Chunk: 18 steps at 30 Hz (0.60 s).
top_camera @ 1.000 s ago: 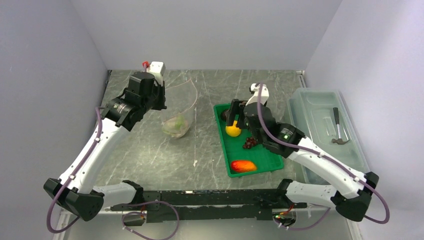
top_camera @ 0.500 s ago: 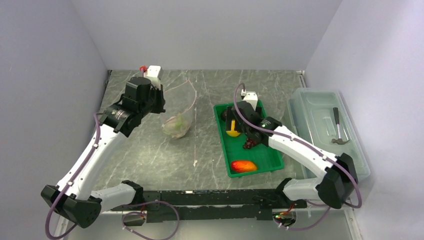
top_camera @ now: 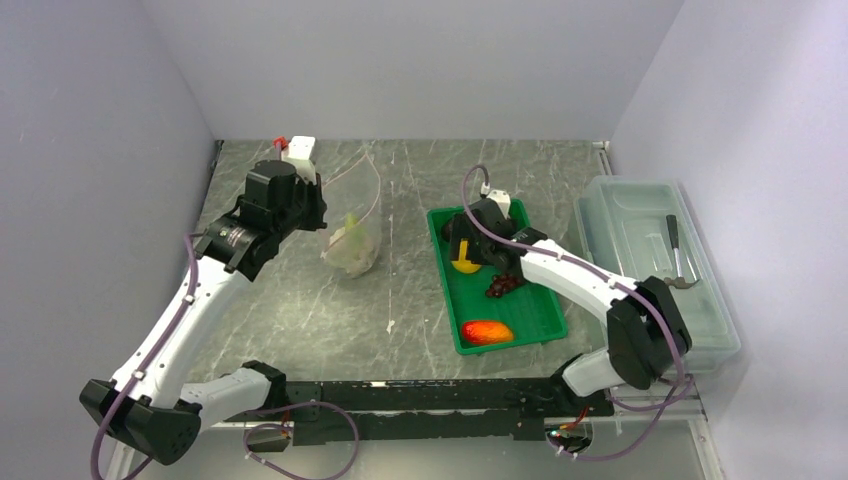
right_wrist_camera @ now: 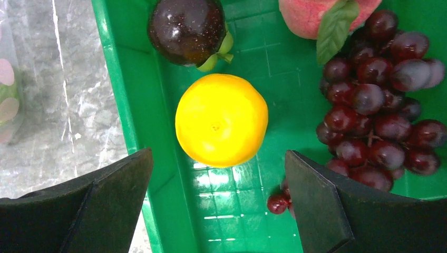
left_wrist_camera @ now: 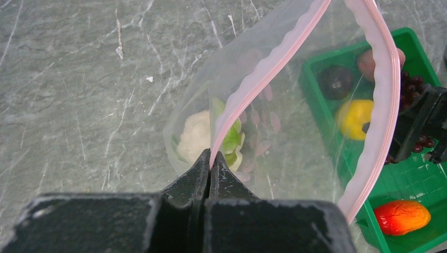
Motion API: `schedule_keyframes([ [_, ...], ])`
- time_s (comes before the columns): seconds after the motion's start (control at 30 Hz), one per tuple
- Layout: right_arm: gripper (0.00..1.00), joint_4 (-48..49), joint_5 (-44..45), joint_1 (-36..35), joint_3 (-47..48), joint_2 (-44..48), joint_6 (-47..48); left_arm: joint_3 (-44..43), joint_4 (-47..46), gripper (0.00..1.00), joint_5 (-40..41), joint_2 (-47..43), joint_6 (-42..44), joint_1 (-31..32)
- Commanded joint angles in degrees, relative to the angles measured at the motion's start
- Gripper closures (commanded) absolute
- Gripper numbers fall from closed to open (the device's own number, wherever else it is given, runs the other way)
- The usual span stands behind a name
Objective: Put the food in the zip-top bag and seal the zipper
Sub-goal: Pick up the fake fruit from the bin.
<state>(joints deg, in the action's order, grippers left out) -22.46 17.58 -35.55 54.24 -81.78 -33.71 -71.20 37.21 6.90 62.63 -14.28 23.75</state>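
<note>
The left claw (left_wrist_camera: 210, 158) is pinched tight on the zipper (left_wrist_camera: 263, 74), the pink strip at the mouth of the zip-top bag (top_camera: 355, 240). It holds that edge up, so the mouth hangs open in a big loop. The bottom of the bag sits on the worktop (top_camera: 300, 310), left of the green tray (right_wrist_camera: 137, 105). The cauliflower (left_wrist_camera: 197, 134) lies inside the bag, down at the bottom.

The right claw (right_wrist_camera: 217, 158) is spread wide and holds nothing. It hangs just over the lemon (right_wrist_camera: 221, 120) in the tray, with one finger on each side and not touching it. The left finger is above the tray's wall, where the tray meets the worktop. The right finger is over the tray floor, close to the grape bunch (right_wrist_camera: 379, 116). A few loose grapes (right_wrist_camera: 278, 203) lie near that finger.

The dark round fruit (right_wrist_camera: 187, 29) sits just past the lemon. A pink fruit (right_wrist_camera: 311, 13) with a green leaf sits beside it, touching the grapes. The red-orange fruit (top_camera: 487, 331) lies alone at the near end of the tray.

A clear box (top_camera: 640, 250) stands to the right of the tray, with a hammer (top_camera: 677, 260) inside it.
</note>
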Motion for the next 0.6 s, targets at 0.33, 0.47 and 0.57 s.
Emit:
schedule_keyframes([
  [0.33, 0.01, 5.5, -3.8, 3.0, 1.6, -7.8, -1.3, 0.6, -2.4, 1.0, -0.2, -1.9, 0.7, -0.2],
  [0.47, 0.04, 6.3, -4.3, 3.2, 2.3, -10.0, -1.6, 0.6, -2.5, 1.0, -0.4, -2.2, 0.6, -0.2],
  [0.57, 0.1, 6.7, -4.9, 3.3, 2.8, -11.0, -1.7, 0.6, -2.5, 1.0, -0.3, -2.4, 0.7, -0.2],
])
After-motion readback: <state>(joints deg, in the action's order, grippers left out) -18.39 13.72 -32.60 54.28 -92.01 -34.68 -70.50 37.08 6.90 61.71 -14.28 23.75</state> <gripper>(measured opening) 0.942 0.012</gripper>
